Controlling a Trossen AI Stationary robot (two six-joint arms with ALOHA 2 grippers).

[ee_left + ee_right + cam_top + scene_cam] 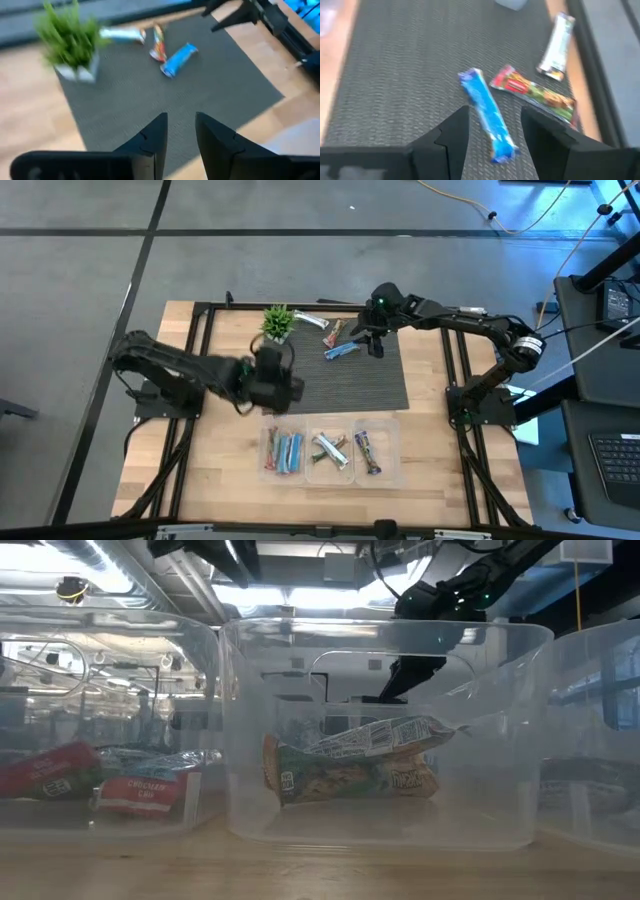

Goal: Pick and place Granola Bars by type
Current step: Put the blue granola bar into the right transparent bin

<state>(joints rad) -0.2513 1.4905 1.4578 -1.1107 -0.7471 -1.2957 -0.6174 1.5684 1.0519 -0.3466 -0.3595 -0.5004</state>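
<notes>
Three granola bars lie flat on the dark mat (350, 385): a blue one (343, 350) (487, 117), a red one (335, 333) (535, 92) and a silver-white one (310, 321) (556, 47). My right gripper (375, 342) (495, 137) is part open well above the mat, pointing at the blue bar from its right and clear of it. My left gripper (272, 380) (180, 135) is part open and holds nothing. It hovers over the mat's left part, and its wrist view shows the same three bars (178, 59) farther off.
A small green potted plant (278, 323) (67, 42) stands at the mat's far left corner. Three clear bins (330, 450) sit in a row near the table's near edge, holding red and blue bars (60, 775), a silver-white bar (350, 755) and a green-brown one, and a single dark purple one (368, 452).
</notes>
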